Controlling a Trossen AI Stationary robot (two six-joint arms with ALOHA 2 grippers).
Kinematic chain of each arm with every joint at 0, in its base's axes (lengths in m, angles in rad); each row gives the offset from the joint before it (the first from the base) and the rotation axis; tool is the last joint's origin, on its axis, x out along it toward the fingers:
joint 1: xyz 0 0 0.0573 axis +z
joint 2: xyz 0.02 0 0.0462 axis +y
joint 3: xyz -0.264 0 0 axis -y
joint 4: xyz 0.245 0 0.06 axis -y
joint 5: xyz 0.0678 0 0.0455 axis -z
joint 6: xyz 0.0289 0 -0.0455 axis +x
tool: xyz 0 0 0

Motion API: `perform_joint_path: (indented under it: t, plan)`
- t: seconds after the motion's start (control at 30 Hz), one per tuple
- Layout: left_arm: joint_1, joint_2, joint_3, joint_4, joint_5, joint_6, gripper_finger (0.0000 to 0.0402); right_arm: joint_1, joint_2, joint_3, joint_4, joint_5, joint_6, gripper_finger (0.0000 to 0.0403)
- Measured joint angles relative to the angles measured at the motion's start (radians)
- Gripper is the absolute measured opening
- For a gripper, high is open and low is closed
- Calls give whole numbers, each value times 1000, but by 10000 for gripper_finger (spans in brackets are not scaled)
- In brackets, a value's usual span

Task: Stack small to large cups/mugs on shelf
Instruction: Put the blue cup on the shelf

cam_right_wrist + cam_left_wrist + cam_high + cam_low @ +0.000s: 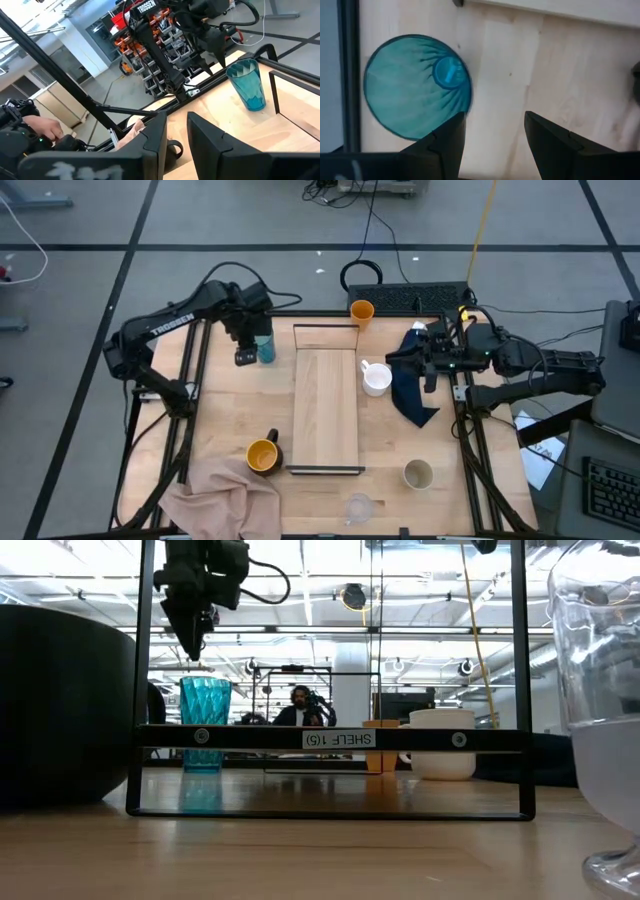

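Nothing placed yet: the shelf (327, 405), a long pale board down the middle of the surface (220, 420), bare from end to end in the high view. All six vessels scattered round it, none touching another. Teal tumbler (265, 348) upright just off the shelf's far left corner; small orange cup (362, 311) just beyond the far end; white handled mug (376, 378) close beside the right edge, next to a dark blue cloth (412, 395); beige cup (418, 474) right of the near end; tiny clear glass (360, 507) in front of the near end; dark mug with orange-yellow inside (263, 456) left of the near end, by a pinkish cloth (222, 495). Left end effector (245, 356) poised above the tumbler and slightly to one side, fingers parted with a clear gap and holding nothing; from the left wrist view, the tumbler's open mouth (417, 86) directly below, one finger overlapping its rim, wood showing through the gap. From the low view, the same end effector (193, 632) hanging a short way over the tumbler's rim (205, 725), not touching. Right end effector (432, 365) waiting near the right edge of the surface, over the blue cloth, fingers slightly apart and empty. Judged from this: first pick barely started, no grasp made, every cup remaining to be nested or ordered by size on the board.
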Motion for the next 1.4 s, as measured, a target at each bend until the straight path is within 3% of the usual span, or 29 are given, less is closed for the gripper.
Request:
perform_joint_path:
  t: [0.73,1.1,1.23,1.4]
  plan:
    - [37,112,-1,43,-5,20,202,0,15,0,3,2,16,68]
    - [37,155,-1,44,-62,-18,199,0,15,0,3,2,13,68]
    - [38,154,-1,45,-89,-18,162,0,15,0,3,2,9,68]
    - [43,154,-1,42,-67,-19,70,0,15,0,3,2,8,68]
